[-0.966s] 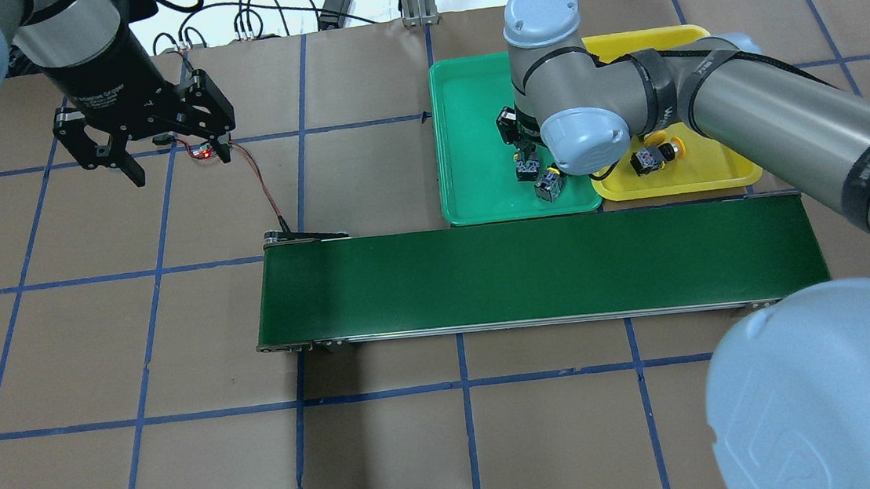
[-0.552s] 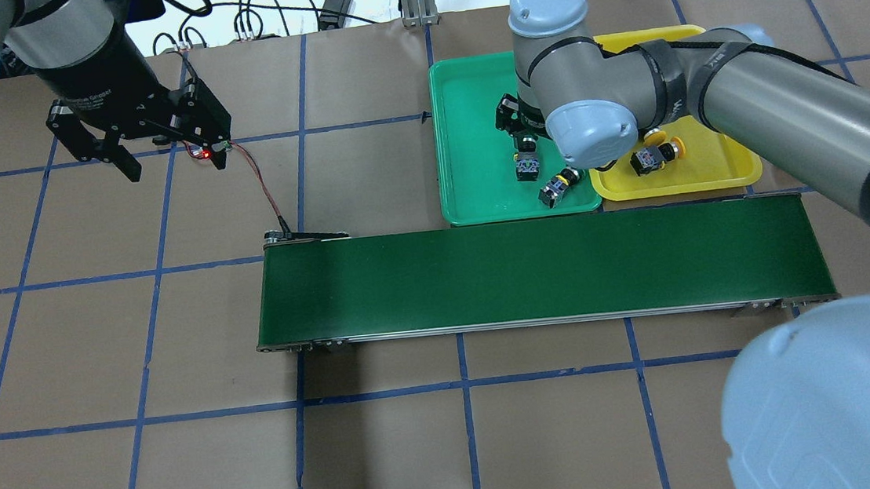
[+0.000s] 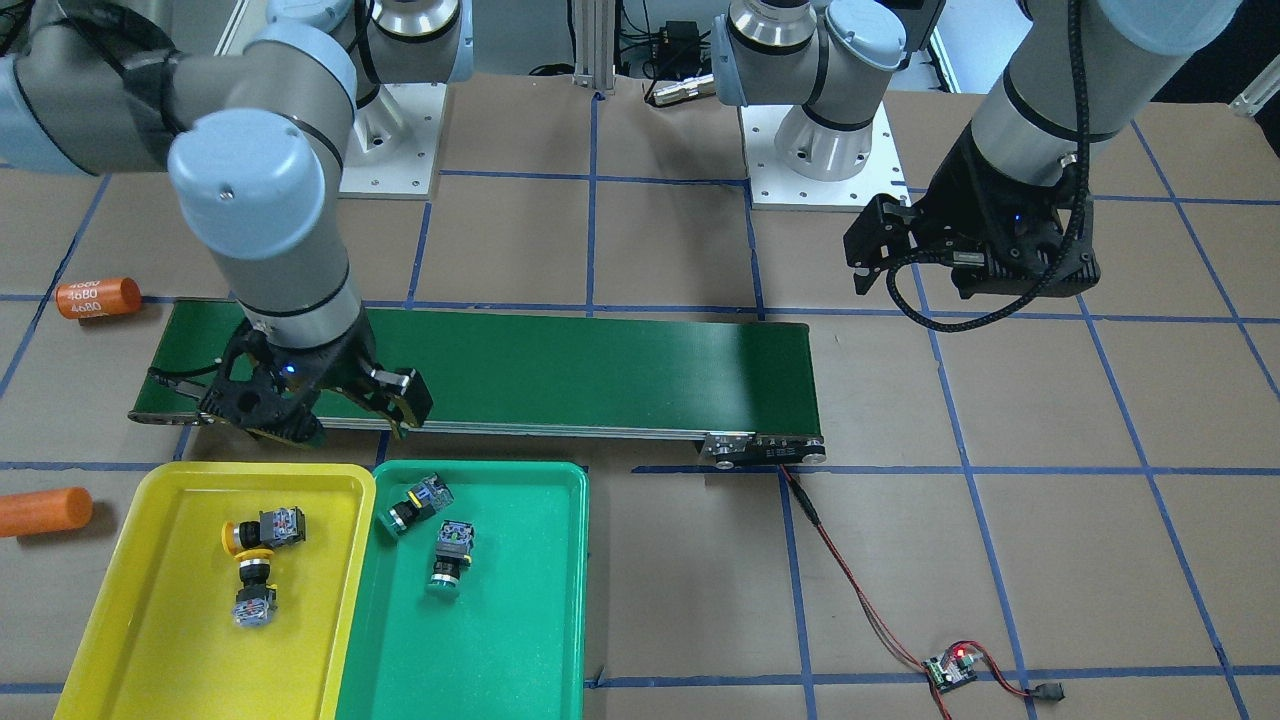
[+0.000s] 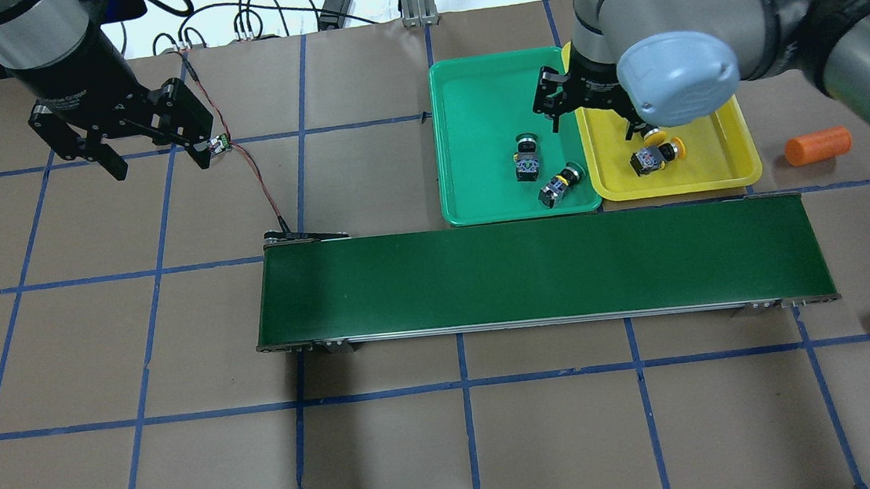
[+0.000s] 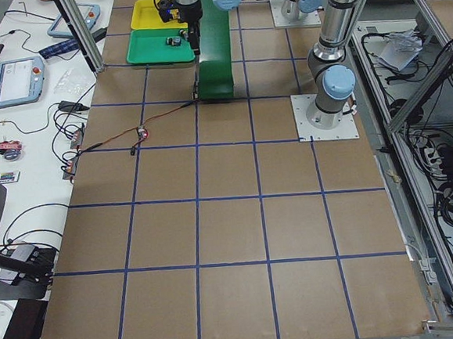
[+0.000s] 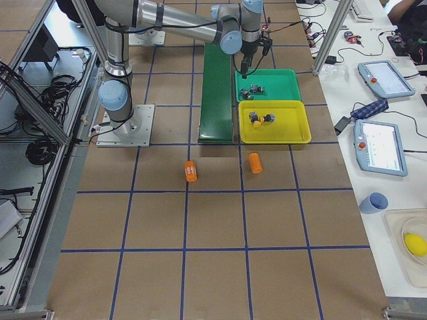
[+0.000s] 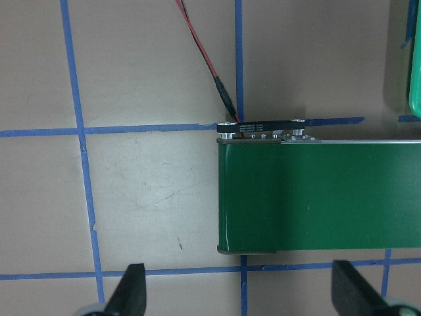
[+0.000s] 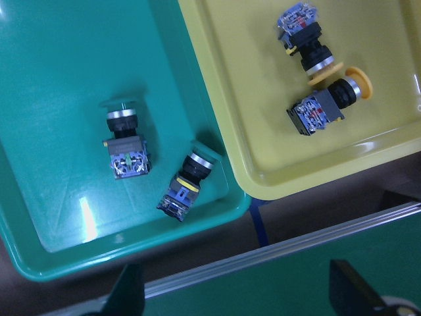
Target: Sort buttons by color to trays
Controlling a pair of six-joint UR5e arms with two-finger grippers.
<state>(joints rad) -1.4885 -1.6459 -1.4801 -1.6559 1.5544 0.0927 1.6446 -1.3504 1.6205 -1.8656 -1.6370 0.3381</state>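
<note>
My counter [image 4: 175, 338] is covered in brown paper crossed by blue tape lines [image 4: 463, 388] into squares. Seen from over my shoulders, a long dark-green belt [image 4: 540, 271] lies across its middle. A red-and-black wire [image 3: 850, 590] runs from the belt's end to a small circuit board [image 3: 950, 668] with a red light. Benches along the side carry touch-screen pendants [image 6: 381, 79] and loose cables.

One orange cylinder [image 3: 97, 297] is printed "4680" several times. A second orange cylinder [image 4: 818, 145] sits at 3 o'clock of the yellow tray [image 4: 711, 165] and shows no writing. White lettering on my left wrist is too small to read.

The green tray [image 4: 471, 115] and the yellow tray lie side by side, touching, at 1 o'clock from the belt's middle. The two green buttons [image 8: 126, 141] [image 8: 187, 186] lie on their sides in the green tray, the second at 5 o'clock of the first, near the corner. The two yellow buttons [image 8: 325, 108] [image 8: 306, 39] lie in the yellow tray, caps close together.

My right fingers [image 3: 335, 412] hang spread wide above the seam between the trays, holding nothing and touching nothing. My left fingers [image 4: 159, 165] are at 10 o'clock from the belt, above bare paper, also spread wide and empty.
</note>
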